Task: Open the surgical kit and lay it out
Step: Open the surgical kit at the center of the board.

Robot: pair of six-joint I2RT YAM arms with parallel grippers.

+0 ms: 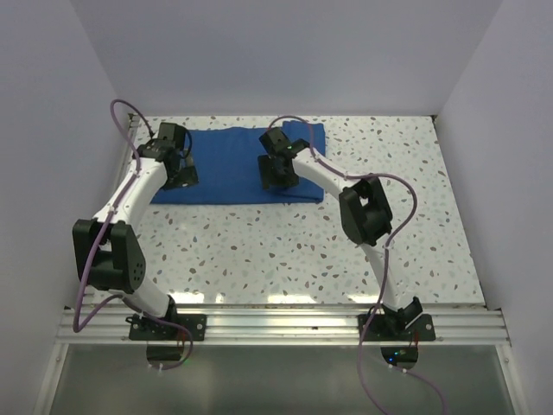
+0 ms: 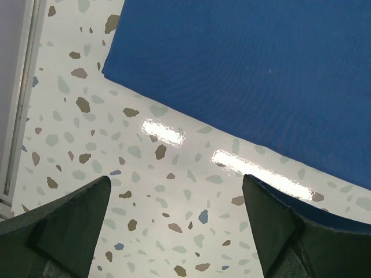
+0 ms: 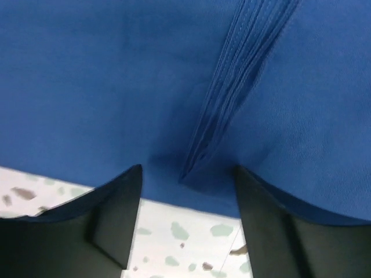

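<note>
Lying below right gripper [image 3: 186, 172] is blue wrap [image 3: 87, 87] (creased).

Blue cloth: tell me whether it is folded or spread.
Folded. The blue cloth is a compact rectangle; the right wrist view shows stacked layer edges.

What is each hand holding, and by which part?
Nothing. The left hand is open over the table beside the blue cloth; the right hand is open over its fold.

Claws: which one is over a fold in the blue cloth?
The right claw: a pleated ridge of the blue cloth runs straight into its opening. The left claw frames bare table by the cloth's corner.
</note>
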